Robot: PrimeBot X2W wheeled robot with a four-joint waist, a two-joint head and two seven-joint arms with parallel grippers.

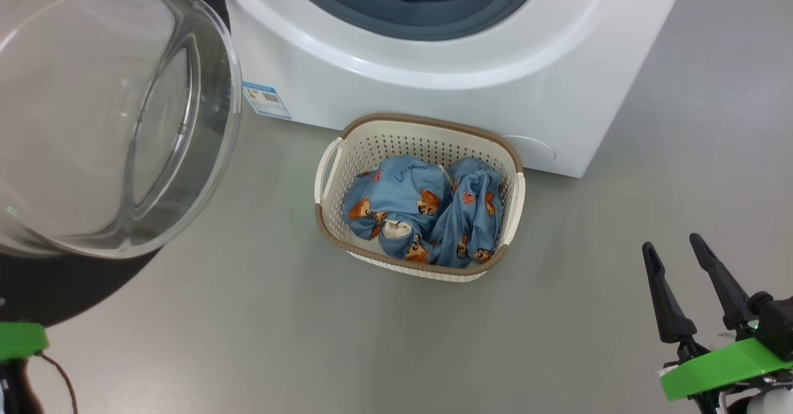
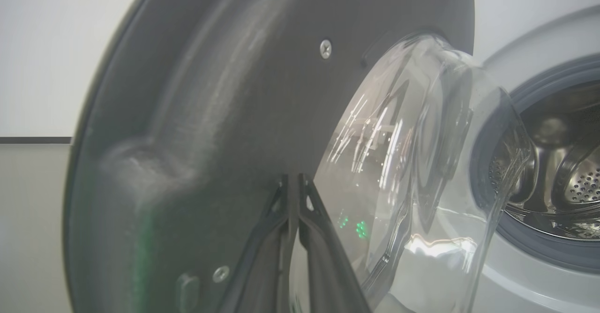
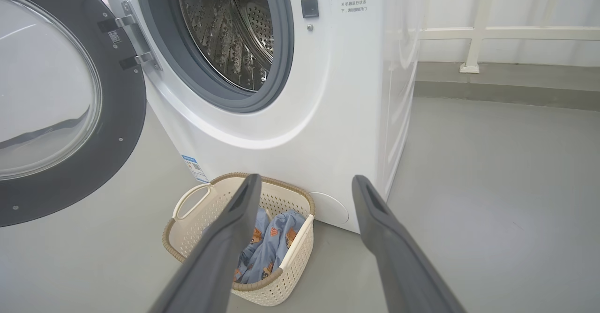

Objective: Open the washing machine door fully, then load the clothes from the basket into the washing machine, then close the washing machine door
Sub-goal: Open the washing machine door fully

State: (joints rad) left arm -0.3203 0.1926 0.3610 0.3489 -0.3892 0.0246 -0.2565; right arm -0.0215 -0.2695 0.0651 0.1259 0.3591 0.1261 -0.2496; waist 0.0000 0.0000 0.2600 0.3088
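Two light-blue clothes (image 1: 427, 212) are lying bunched side by side in the basket (image 1: 427, 124), which is sitting on the floor (image 1: 248, 339) just in front of the washing machine (image 1: 433, 85). The washing machine door (image 1: 93, 123) is standing swung open on my left. My left gripper (image 2: 294, 186) is pointing at the door's dark inner face, fingers pressed together; whether they are touching it I cannot tell. My right gripper (image 1: 672, 243) is hovering right of the basket, fingers spread apart, empty.

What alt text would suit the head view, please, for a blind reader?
A cream perforated plastic basket holding two light-blue bear-print garments sits before a white front-loading washing machine, its round black glass-windowed door open at left. The right gripper, open, shows lower right.
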